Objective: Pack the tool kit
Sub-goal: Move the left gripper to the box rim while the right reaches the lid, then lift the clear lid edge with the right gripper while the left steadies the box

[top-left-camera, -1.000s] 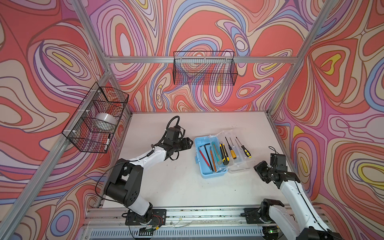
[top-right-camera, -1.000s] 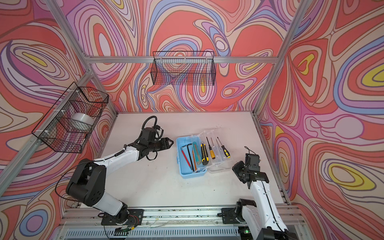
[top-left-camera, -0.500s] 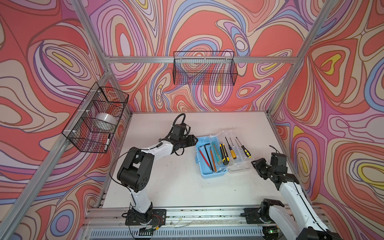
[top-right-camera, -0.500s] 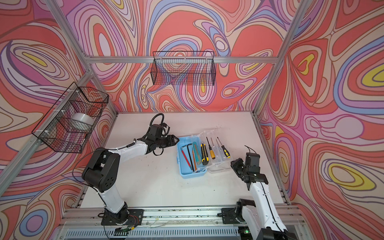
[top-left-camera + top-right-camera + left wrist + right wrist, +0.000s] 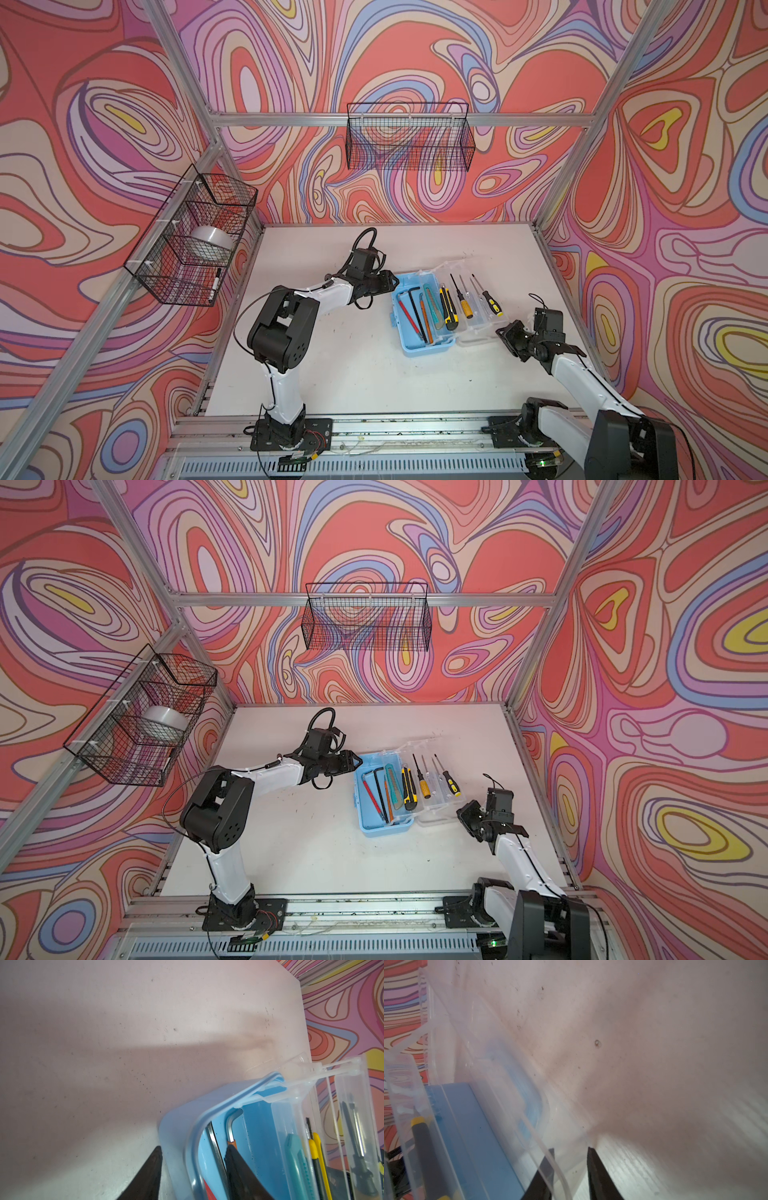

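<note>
Two wire baskets: side basket (image 5: 166,266) holding one tape roll (image 5: 210,241) and one marker (image 5: 215,285); back basket (image 5: 409,139). Left gripper (image 5: 394,284), jaws parted, straddles the left wall of the blue case (image 5: 424,354), which sits mid-table. Across the case and its clear parts we count three hex keys (image 5: 414,309), two utility knives (image 5: 449,309), three screwdrivers (image 5: 464,305). Right gripper (image 5: 501,332), jaws parted, sits astride the clear lid (image 5: 478,336) rim.

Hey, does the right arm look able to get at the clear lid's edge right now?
Probably yes: the right tool straddles the rim of the clear lid, one finger on either side, with nothing visible between them but the plastic.
</note>
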### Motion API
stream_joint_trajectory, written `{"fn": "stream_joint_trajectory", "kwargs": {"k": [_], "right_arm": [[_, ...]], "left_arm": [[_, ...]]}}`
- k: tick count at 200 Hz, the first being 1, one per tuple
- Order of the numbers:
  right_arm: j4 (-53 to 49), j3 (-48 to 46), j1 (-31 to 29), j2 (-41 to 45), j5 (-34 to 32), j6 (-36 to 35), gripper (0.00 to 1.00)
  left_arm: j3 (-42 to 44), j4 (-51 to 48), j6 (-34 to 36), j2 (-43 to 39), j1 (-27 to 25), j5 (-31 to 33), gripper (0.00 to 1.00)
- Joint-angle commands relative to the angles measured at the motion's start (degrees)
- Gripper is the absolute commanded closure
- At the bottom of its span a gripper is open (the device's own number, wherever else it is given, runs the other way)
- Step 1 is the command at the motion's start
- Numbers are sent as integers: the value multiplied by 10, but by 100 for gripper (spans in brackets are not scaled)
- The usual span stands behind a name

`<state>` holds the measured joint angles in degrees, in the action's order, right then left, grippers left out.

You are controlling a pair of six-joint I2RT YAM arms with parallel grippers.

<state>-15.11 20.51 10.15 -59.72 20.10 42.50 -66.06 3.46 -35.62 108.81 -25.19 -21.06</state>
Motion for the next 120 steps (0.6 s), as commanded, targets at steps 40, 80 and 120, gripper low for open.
{"fn": "stream_joint_trajectory", "kwargs": {"k": [40,80,120], "right_arm": [[46,-3,0,2,25,-21,98],[40,2,0,9,29,-33,100],[-14,23,0,84,17,-53,100]], "left_arm": [[-24,7,-16,40,-6,-12,59],[-23,3,-11,29,-6,2,68],[-36,-16,-4,26,-8,13,76]]}}
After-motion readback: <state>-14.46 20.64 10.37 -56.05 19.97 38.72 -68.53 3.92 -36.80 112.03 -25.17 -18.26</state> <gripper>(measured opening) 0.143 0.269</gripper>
